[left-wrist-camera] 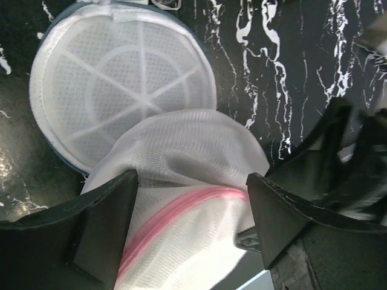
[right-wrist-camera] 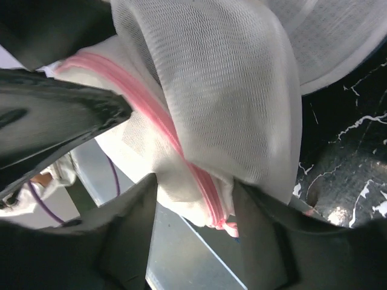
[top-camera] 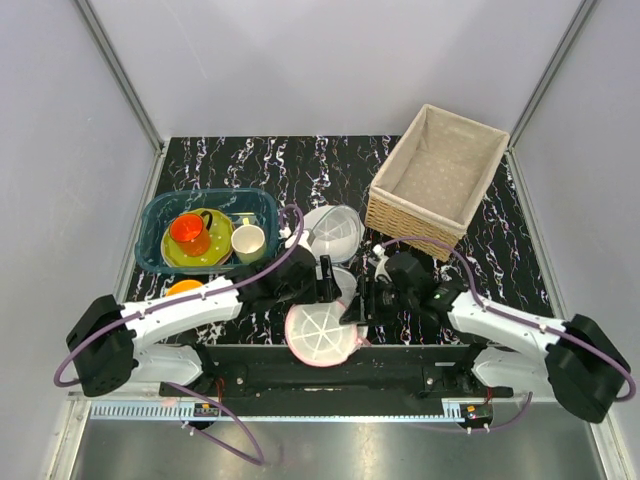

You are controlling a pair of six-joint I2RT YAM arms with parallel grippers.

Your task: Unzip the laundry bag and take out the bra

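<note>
- Top external view: the round white mesh laundry bag with a pink rim (top-camera: 320, 338) sits at the near edge of the black marbled table (top-camera: 250, 160), between the two arms and tilted, with its ribbed face turned up.
- Left claw (top-camera: 328, 285): in the left wrist view its two fingers (left-wrist-camera: 103, 223) press on either side of the bunched bag mesh (left-wrist-camera: 187, 169), so it is clamped on the bag. The pink zipper (left-wrist-camera: 181, 205) crosses the gap between them.
- Right claw (top-camera: 362, 305): in the right wrist view the fingers (right-wrist-camera: 130, 241) stand either side of the bag's zipped edge (right-wrist-camera: 205, 90), close against the fabric. Whether they are pressing cannot be told.
- The zipper (right-wrist-camera: 151, 103) reads as one closed pink line. What the bag holds cannot be made out through the mesh.
- A round all-white mesh dome with spoke ribs (left-wrist-camera: 121, 84) lies flat on the table just beyond the bag. From above, a second white dome (top-camera: 332, 230) lies further back.
- The teal plastic basket (top-camera: 205, 193), at rear left, holds a yellow-green plate (top-camera: 218, 240) with an orange-red cup (top-camera: 189, 232) on it and a cream mug (top-camera: 248, 242) beside it.
- The rectangular wicker basket (top-camera: 410, 225), at rear right, has a beige cloth liner (top-camera: 440, 170).
- A small orange round object (top-camera: 183, 288) sits on the table near the teal basket, partly hidden by the left arm.
</note>
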